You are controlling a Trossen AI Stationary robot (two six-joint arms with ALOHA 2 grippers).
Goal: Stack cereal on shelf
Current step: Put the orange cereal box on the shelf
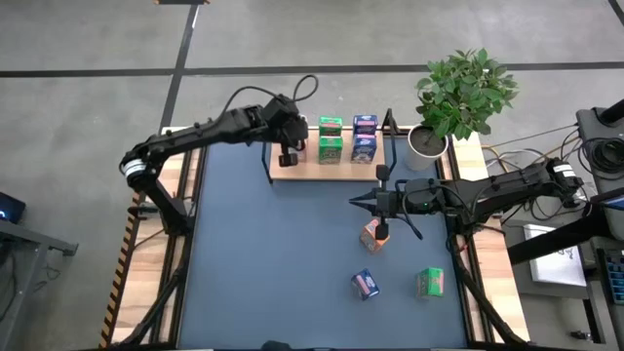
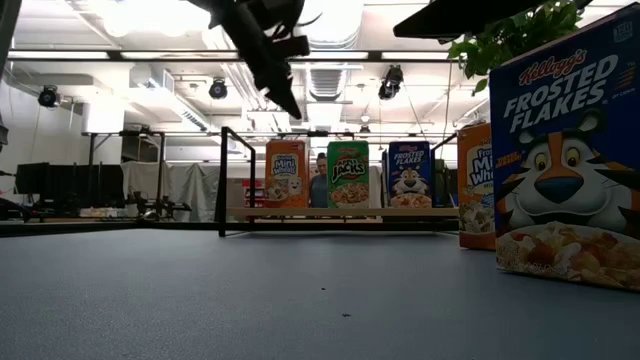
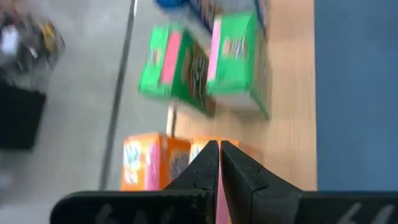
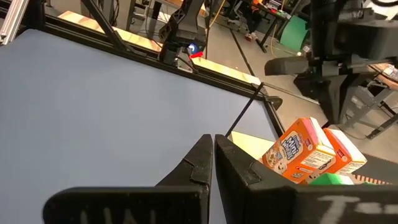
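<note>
Left gripper (image 1: 289, 154) hovers closed and empty over the shelf's (image 1: 302, 172) left end; right gripper (image 1: 363, 202), also closed and empty, waits mid-table.

Six cereal boxes fill the shelf; an orange box (image 1: 373, 235), Frosted Flakes box (image 1: 365, 284) and green box (image 1: 430, 282) lie loose. I'd open wide, descend squarely, and grip the narrow sides.

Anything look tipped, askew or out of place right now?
Nothing damaged or spilled. Three cereal boxes are off the shelf on the table: orange, blue, green. The blue one sits skewed to the table edges.
</note>
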